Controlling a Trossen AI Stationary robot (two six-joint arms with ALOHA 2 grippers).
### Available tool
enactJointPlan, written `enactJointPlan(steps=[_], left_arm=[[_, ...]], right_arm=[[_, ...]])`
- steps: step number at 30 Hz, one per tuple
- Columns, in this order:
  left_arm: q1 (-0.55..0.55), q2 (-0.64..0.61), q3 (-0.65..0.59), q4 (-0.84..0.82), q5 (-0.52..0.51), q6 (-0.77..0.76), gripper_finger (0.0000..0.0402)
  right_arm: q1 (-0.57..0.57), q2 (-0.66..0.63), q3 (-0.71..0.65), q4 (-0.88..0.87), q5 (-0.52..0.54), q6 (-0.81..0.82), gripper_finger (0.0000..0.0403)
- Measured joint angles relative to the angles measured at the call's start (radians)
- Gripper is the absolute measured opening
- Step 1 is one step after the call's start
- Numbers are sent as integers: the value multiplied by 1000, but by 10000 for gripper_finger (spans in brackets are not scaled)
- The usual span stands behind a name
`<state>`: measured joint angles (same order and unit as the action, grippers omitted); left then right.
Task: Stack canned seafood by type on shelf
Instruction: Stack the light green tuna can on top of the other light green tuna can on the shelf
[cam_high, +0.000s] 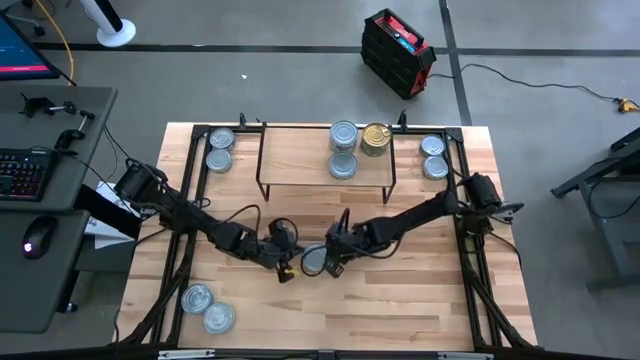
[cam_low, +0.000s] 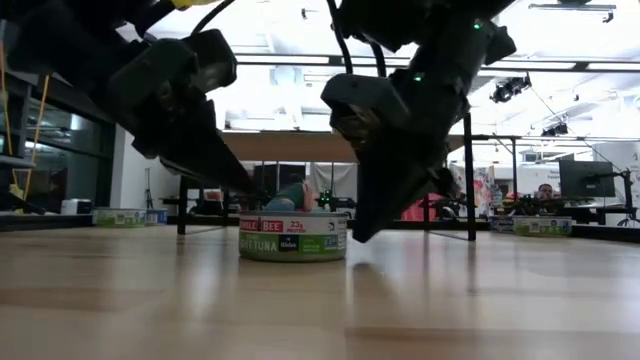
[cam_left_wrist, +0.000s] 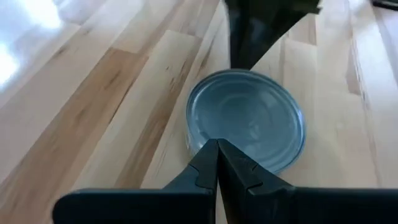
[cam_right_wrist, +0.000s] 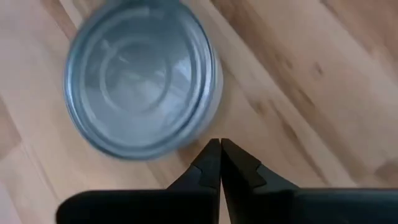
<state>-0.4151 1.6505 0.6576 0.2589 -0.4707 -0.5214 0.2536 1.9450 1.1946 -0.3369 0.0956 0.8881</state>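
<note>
We see one silver-lidded tin (cam_high: 313, 260) lying flat on the table (cam_high: 420, 300), in front of the shelf (cam_high: 300, 155), directly between our two grippers. Our left gripper (cam_left_wrist: 217, 163) has its fingers pressed together, holding nothing, its tips just at the tin's rim. Our right gripper (cam_right_wrist: 220, 158) is likewise closed and empty, just beside the tin's opposite edge.

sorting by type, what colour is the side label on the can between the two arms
Green and white with red lettering on the can, clearest in the low view.
</note>
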Motion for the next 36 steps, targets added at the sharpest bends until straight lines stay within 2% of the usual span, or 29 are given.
enactJointPlan(steps=[8, 15, 23, 36], left_arm=[[10, 56, 2, 36, 100, 17, 0], [-14, 84, 3, 84, 101, 22, 0], [-15, 81, 3, 7, 95, 44, 0], [-13, 90, -1, -60, 108, 17, 0]], right_arm=[[-14, 0, 0, 32, 2, -25, 0], [-13, 0, 0, 44, 3, -2, 0], [1, -32, 41, 38, -71, 2, 0], [21, -51, 105, 44, -67, -47, 0]])
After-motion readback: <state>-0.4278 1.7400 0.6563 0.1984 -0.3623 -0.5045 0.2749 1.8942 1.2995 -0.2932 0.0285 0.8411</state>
